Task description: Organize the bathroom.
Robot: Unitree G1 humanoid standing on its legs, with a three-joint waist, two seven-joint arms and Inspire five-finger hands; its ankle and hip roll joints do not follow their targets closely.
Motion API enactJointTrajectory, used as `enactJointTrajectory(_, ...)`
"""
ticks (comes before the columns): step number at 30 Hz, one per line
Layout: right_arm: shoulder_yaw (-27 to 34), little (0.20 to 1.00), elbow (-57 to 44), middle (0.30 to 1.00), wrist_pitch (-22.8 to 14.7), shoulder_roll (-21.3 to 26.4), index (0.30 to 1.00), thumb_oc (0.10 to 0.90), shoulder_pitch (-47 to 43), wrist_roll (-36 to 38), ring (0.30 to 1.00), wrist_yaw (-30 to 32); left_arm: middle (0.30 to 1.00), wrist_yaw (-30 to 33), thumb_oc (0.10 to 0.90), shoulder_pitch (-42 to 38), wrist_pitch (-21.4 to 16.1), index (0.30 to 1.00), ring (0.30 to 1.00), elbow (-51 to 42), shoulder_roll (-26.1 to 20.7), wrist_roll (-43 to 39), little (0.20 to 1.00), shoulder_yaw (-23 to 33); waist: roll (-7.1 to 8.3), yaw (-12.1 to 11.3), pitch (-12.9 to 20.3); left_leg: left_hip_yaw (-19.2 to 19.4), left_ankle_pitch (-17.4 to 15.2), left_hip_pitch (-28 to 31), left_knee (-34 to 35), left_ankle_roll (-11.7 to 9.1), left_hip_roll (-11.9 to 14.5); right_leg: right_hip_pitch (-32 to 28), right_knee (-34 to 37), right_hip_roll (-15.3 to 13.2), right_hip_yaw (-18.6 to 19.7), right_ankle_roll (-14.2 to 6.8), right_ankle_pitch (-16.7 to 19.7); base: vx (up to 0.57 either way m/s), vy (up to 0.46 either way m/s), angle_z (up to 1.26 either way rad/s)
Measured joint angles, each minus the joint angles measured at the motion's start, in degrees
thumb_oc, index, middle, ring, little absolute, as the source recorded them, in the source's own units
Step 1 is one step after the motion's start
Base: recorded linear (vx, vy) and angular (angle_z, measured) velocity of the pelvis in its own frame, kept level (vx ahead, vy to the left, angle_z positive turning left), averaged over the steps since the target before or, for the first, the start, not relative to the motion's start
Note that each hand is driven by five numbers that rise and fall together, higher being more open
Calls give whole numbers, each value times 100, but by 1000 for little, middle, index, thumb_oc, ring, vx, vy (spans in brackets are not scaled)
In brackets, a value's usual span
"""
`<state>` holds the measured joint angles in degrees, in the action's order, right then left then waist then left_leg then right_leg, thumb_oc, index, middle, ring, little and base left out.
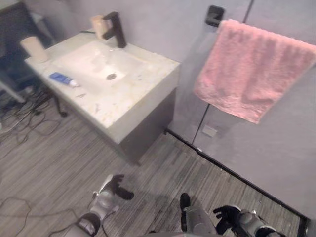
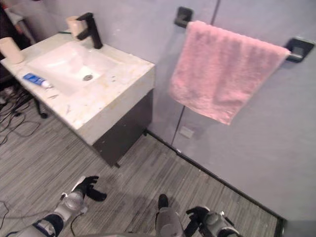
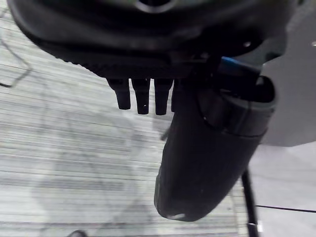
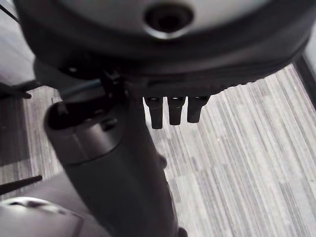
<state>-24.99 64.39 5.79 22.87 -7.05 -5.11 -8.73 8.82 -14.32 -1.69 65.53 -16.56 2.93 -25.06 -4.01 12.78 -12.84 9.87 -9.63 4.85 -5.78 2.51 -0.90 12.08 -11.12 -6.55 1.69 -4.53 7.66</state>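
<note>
Your left hand [image 1: 114, 187] and right hand [image 1: 228, 217] hang low over the floor, fingers relaxed, holding nothing. The toothpaste tube [image 1: 63, 79] lies far left on the vanity counter [image 1: 129, 101], long axis along the near-left edge. Your left hand is the nearer one.

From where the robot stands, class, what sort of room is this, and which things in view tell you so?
Most likely a bathroom. A white washbasin is sunk into a pale counter with a black tap behind it, a pink towel hangs from a wall rail, and a blue toothpaste tube lies beside the basin.
</note>
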Motion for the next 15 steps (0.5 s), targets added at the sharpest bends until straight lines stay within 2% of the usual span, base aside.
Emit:
enactJointTrajectory(1, 25, 900, 117, 900, 19, -106, 900, 800, 79, -10, 900, 65, 900, -86, 800, 35, 105, 900, 900, 39, -68, 86, 900, -78, -55, 118, -58, -303, 83, -141, -78, 38, 14, -52, -63, 77, 565, -129, -67, -300, -34, 144)
enactJointTrajectory(2, 20, 900, 188, 900, 14, -161, 900, 800, 104, -17, 900, 64, 900, -114, 800, 87, 130, 900, 900, 60, -122, 144, 900, -135, -105, 119, -89, -403, 119, -190, -81, 58, 27, -98, -110, 114, 672, -214, -144, -269, -56, 109)
enactJointTrajectory(3, 23, 900, 348, 900, 9, -273, 900, 800, 96, -20, 900, 72, 900, -137, 800, 163, 182, 900, 900, 149, -202, 176, 900, -202, -123, 22, -99, -445, 150, -261, -96, 60, 10, -177, -232, 122, 793, -261, -133, -248, -71, 50)
enactJointTrajectory(4, 23, 900, 424, 900, -1, -305, 900, 800, 65, -26, 900, 69, 900, -141, 800, 169, 206, 900, 900, 246, -212, 174, 900, -217, -147, -78, -127, -466, 153, -317, -131, 60, -2, -148, -310, 103, 830, -278, -154, -295, -142, 47)
enactJointTrajectory(6, 38, 900, 572, 900, -29, -307, 900, 800, -23, -47, 900, 70, 900, -137, 800, 165, 231, 900, 900, 366, -178, 169, 900, -232, -309, -113, -231, -705, 172, -413, -236, 86, 15, -57, -685, 124, 948, -253, -266, -228, -224, 66)
enactJointTrajectory(7, 24, 900, 588, 900, -4, -309, 900, 800, -66, -117, 900, 60, 900, -111, 800, 189, 269, 900, 900, 371, -161, 171, 900, -238, -363, -221, -229, -874, 247, -434, -241, 87, 52, -52, -1088, 109, 967, -248, -727, -189, -250, 66)
enactJointTrajectory(8, -1, 900, 587, 900, 1, -309, 900, 800, -96, -122, 900, 59, 900, -99, 800, 189, 311, 900, 900, 377, -147, 171, 900, -230, -376, -287, -218, -887, 283, -441, -235, 93, 71, -80, -1271, 89, 957, -282, -931, -225, -313, 59)
enactJointTrajectory(9, -201, 900, 608, 900, 32, -272, 900, 800, -199, -319, 900, 70, 900, -70, 800, 194, 351, 900, 900, 376, -126, 173, 900, -231, -391, -490, -179, -898, 343, -433, -185, 20, 178, -224, -1610, 55, 953, -410, -1272, -172, -235, 28)
enactJointTrajectory(10, -273, 900, 697, 900, 83, -250, 900, 800, -248, -369, 900, 61, 900, -61, 800, 217, 353, 900, 900, 376, -152, 174, 900, -227, -350, -683, -162, -907, 386, -442, -170, -48, 265, -432, -1527, -8, 916, -513, -1393, -224, -269, 14)
enactJointTrajectory(11, -272, 900, 737, 900, 132, -252, 900, 800, -257, -371, 900, 63, 900, -46, 800, 276, 356, 900, 900, 376, -192, 174, 900, -225, -260, -782, -128, -888, 405, -456, -166, -79, 298, -575, -1354, -84, 886, -511, -1390, -241, -230, -10)
enactJointTrajectory(12, -293, 900, 739, 900, 150, -264, 900, 800, -261, -376, 900, 55, 900, -14, 800, 401, 376, 900, 900, 376, -264, 171, 900, -224, -74, -863, -35, -825, 434, -477, -146, -140, 281, -774, -931, -191, 752, -491, -1138, -270, -239, -41)
enactJointTrajectory(13, -407, 900, 729, 900, 137, -296, 900, 800, -336, -401, 900, 67, 900, 87, 800, 598, 428, 900, 900, 381, -332, 162, 900, -199, 146, -954, 100, -687, 473, -590, -143, -238, 350, -1017, -212, -183, 583, -546, -1123, -255, -227, -75)
enactJointTrajectory(15, -498, 900, 576, 900, 29, -300, 900, 800, -583, -415, 900, 65, 900, 162, 800, 804, 420, 900, 900, 385, -349, 79, 900, -69, 340, -958, 170, -471, 526, -807, -251, -347, 581, -1057, 385, -10, 366, -522, -1007, -253, -240, -66)
